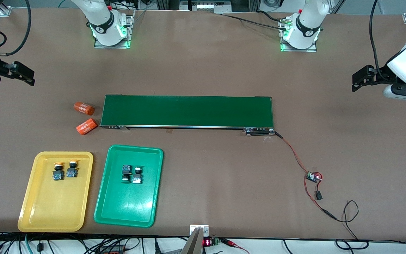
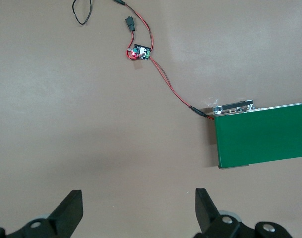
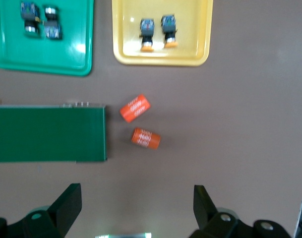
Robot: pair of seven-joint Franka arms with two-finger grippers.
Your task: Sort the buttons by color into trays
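Two yellow-capped buttons (image 1: pixel 58 170) (image 1: pixel 72 169) lie side by side in the yellow tray (image 1: pixel 53 206). Two green-capped buttons (image 1: pixel 127 173) (image 1: pixel 137 175) lie together in the green tray (image 1: pixel 127 206) beside it. The right wrist view shows both trays (image 3: pixel 190 29) (image 3: pixel 66 54) with their buttons (image 3: pixel 147 34) (image 3: pixel 30 19). My right gripper (image 1: pixel 30 76) is open and empty, up over the right arm's end of the table (image 3: pixel 137 203). My left gripper (image 1: pixel 354 82) is open and empty, up over the left arm's end (image 2: pixel 139 208).
A long dark green conveyor belt (image 1: pixel 187 111) lies across the table's middle. Two orange cylinders (image 1: pixel 84 108) (image 1: pixel 86 126) lie at its end toward the right arm. A small circuit board (image 1: pixel 313 176) with red and black wires lies toward the left arm's end.
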